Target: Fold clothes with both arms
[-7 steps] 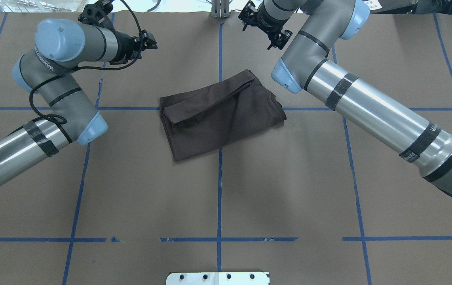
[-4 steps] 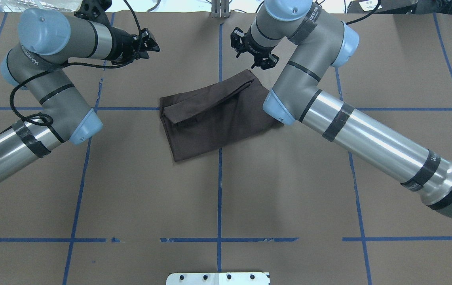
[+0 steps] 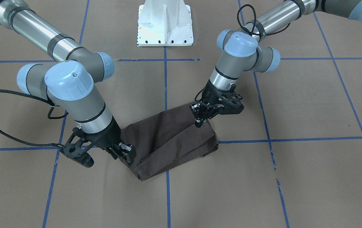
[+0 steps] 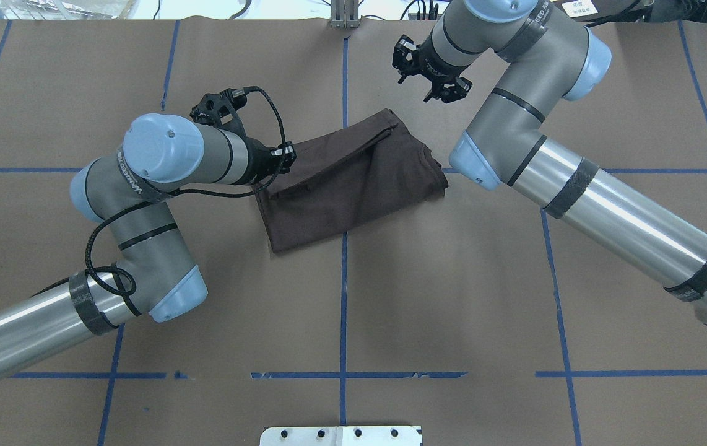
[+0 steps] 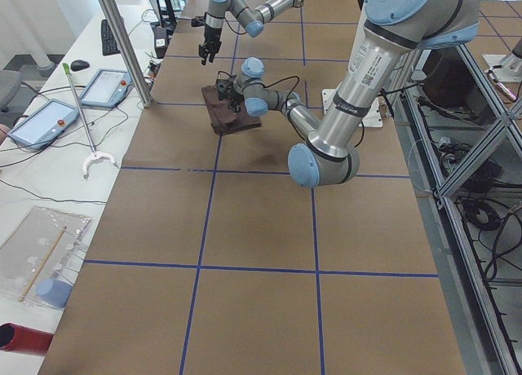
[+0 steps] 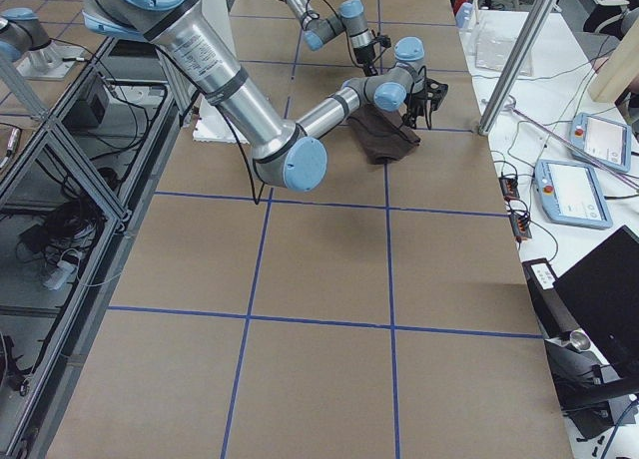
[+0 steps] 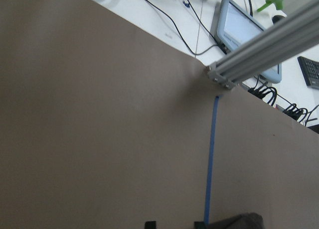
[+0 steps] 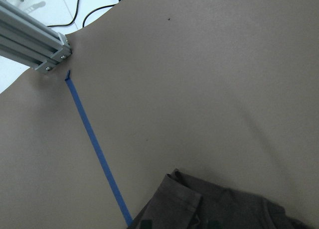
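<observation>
"Where's the T-shirt?"

"Folded, mid-table. The left gripper, jaws shut, is at its left corner. The right gripper hovers beyond the far corner; it is about half open."

"Risk?"

"Pinching only the top layer could drag the fold open."

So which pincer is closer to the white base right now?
Left. The left pincer hangs over the end of the T-shirt toward the white base; the right pincer is at its far side, farther away.
</observation>
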Robot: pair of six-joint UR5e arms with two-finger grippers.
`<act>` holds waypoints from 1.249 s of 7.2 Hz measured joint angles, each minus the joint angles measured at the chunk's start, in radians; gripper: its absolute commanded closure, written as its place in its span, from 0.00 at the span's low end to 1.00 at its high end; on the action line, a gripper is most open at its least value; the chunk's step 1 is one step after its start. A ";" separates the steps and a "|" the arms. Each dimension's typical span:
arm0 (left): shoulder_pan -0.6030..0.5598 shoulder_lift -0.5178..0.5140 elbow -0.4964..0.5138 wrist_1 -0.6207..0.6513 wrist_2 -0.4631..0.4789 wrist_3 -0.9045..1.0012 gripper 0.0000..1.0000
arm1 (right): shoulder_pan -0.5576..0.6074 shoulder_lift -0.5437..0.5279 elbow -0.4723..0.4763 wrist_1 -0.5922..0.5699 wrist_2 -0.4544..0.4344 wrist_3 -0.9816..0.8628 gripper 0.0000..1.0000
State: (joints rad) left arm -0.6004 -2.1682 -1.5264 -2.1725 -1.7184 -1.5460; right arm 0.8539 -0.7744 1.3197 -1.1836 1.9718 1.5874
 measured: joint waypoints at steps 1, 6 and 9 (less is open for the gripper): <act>0.028 0.004 -0.016 0.040 0.021 0.000 1.00 | 0.003 -0.012 0.010 0.001 0.001 -0.006 0.30; 0.097 0.011 -0.017 0.082 0.042 -0.001 1.00 | -0.001 -0.037 0.029 0.004 -0.010 -0.009 0.17; 0.070 -0.003 0.032 0.070 0.042 0.017 1.00 | -0.007 -0.057 0.047 0.004 -0.011 -0.005 0.17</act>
State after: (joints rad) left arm -0.5305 -2.1714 -1.4942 -2.1026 -1.6765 -1.5294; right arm 0.8466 -0.8314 1.3666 -1.1796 1.9606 1.5820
